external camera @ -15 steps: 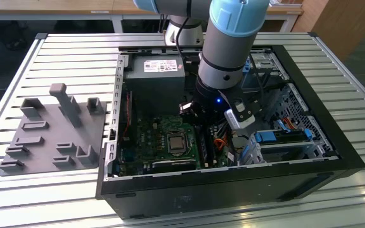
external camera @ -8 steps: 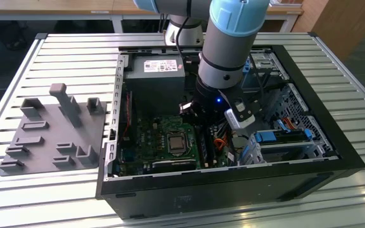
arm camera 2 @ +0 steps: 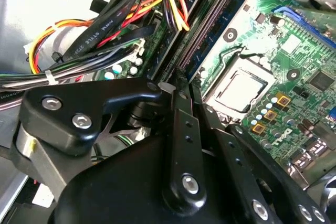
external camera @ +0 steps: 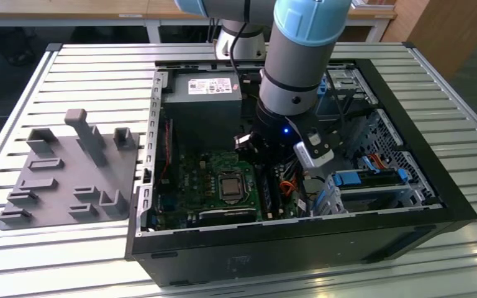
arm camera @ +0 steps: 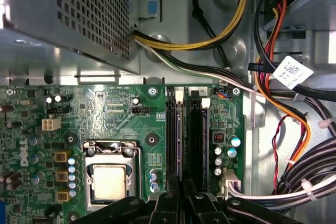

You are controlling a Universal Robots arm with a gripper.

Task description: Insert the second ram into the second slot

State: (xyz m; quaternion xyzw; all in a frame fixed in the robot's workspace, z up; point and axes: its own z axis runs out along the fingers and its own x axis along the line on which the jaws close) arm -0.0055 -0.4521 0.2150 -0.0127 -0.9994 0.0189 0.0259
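The second ram (arm camera: 181,135) looks like a thin blue edge standing in the dark slots (arm camera: 198,140) next to the square chip socket (arm camera: 109,181). The tool (arm camera: 181,198) hangs right over one end of the slots. In the exterior view that is the middle of the frame, inside the black computer case (external camera: 263,261). The tool is closed.

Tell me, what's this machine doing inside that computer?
A robot arm reaches down into an open computer case lying on a slatted table. Its gripper sits just over the two long memory slots beside the processor socket on the green board. Whether it is holding anything, I cannot tell.
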